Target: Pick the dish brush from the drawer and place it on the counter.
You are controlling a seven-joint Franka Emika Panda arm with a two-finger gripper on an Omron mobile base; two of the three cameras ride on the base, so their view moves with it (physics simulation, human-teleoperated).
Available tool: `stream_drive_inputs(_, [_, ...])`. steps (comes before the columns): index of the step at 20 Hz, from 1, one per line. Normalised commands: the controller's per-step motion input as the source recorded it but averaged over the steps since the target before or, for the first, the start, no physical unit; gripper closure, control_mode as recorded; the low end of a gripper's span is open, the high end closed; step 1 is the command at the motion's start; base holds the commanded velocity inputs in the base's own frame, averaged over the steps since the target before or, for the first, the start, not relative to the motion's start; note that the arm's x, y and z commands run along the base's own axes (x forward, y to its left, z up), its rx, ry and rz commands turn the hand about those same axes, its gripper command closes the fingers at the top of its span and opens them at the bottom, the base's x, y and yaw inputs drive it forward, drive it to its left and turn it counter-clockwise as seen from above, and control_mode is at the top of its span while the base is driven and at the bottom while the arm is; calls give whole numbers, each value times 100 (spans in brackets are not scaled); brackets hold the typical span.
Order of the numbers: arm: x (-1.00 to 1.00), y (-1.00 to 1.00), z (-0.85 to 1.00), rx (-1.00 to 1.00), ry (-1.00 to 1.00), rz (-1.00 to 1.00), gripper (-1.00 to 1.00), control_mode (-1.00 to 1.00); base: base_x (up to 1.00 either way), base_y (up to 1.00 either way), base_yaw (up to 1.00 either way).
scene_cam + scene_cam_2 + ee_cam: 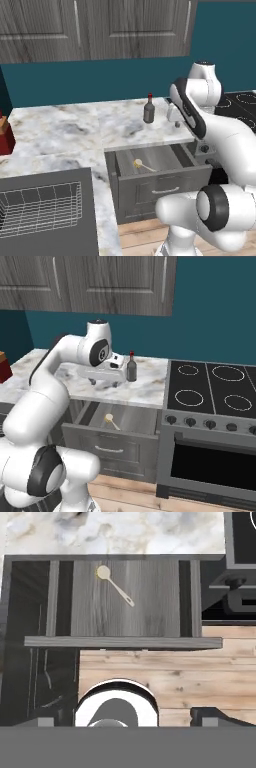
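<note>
The dish brush (142, 165) (111, 420) (115, 586) lies on the floor of the drawer (165, 187) (115, 446) (150, 607), which is pulled out. Its round head points to the back left and its thin handle runs toward the front. My gripper (104, 382) hangs far above counter height around the drawer's front, well above the brush. It is open, its fingertips (45, 722) far apart with nothing between them. The marble counter (60, 130) (147, 387) (125, 532) runs along behind the drawer.
A dark grey bottle with a red cap (149, 111) (131, 368) stands on the counter behind the gripper. The black stovetop (215, 388) and its oven sit to the right. A wire-basket sink (40, 207) is at the left, with a red object (4, 135) beyond it.
</note>
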Motion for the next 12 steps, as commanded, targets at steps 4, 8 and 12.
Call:
stream_drive_inputs(4, [31, -6, -80, 0, 10, 0, -100, -100, 0, 0, 0])
stream_drive_inputs(8, [43, 0, -89, 0, 0, 6, -100, -100, 0, 0, 0])
stream_drive_inputs(12, [44, -9, -85, 0, 0, 6, -100, -100, 0, 0, 0])
